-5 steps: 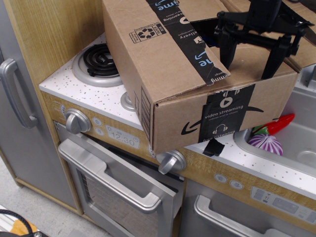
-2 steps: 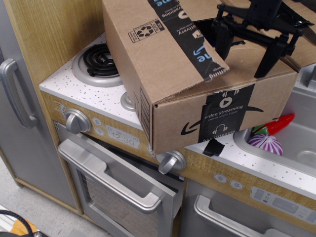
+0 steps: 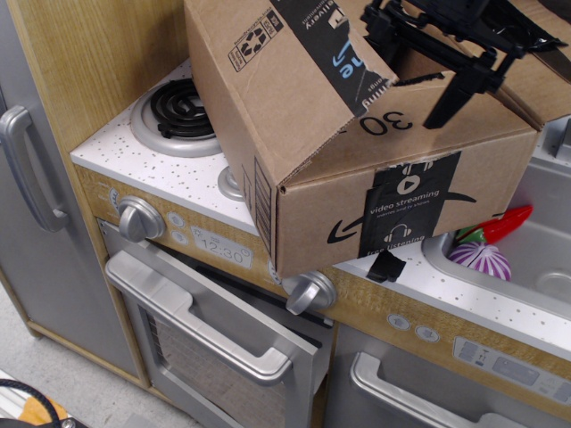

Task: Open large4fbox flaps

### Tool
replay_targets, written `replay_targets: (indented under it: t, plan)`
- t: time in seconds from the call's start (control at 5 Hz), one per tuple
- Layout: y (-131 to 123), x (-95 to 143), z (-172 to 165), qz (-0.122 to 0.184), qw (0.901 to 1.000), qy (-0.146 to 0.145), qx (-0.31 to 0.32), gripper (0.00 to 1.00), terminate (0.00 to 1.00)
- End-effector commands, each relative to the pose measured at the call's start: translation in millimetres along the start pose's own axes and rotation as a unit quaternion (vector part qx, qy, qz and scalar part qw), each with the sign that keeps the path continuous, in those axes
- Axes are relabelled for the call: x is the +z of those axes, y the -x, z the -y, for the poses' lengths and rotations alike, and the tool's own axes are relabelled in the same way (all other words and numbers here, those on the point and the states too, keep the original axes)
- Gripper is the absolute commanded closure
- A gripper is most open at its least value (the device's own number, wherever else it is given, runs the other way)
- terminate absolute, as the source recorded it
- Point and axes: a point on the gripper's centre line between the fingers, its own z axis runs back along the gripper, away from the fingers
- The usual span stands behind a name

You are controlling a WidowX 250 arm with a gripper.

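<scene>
The large4fbox [image 3: 339,223] stands on the toy stove top, its front corner hanging over the counter edge. Its left flap [image 3: 268,89], with the black lettered tape strip [image 3: 332,55], is tilted up off the box. Under it lies an inner flap [image 3: 464,125] printed "30". My black gripper [image 3: 410,80] is at the top right over the box, its jaws spread wide. The left finger [image 3: 382,31] is at the raised flap's torn edge, and the right finger [image 3: 449,98] points down at the "30" flap. A right flap [image 3: 535,85] lies partly behind the gripper.
A black burner [image 3: 178,109] sits left of the box. Silver knobs [image 3: 140,218] [image 3: 310,292] and the oven door handle [image 3: 201,325] are below. The sink [image 3: 544,259] at right holds a purple ball [image 3: 479,259] and a red toy [image 3: 504,223]. A grey door handle [image 3: 22,165] is far left.
The gripper has moved up and tilted, and the left taped flap has risen with it. The "30" on the inner flap has come into view.
</scene>
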Motion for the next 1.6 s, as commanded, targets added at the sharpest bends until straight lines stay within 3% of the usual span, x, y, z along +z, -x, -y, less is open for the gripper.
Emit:
replay_targets:
  t: [0.0, 0.2, 0.4, 0.8, 1.2, 1.4]
  plan:
    - [15.7, 35.1, -45.6, 0.046, 0.9982, -0.038, 0.004, 0.0, 0.0]
    - [30.7, 35.7, -69.1, 0.062, 0.9965, -0.056, 0.002, 0.0, 0.0]
    - [46.9, 27.0, -89.8, 0.089, 0.9946, -0.053, 0.013, 0.0, 0.0]
    - [72.1, -28.1, -110.0, 0.13, 0.9904, 0.019, 0.043, 0.0, 0.0]
    - [59.6, -72.6, -108.2, 0.163, 0.9818, 0.085, 0.048, 0.0, 0.0]
    - [50.2, -83.1, -104.1, 0.176, 0.9778, 0.103, 0.05, 0.0, 1.0]
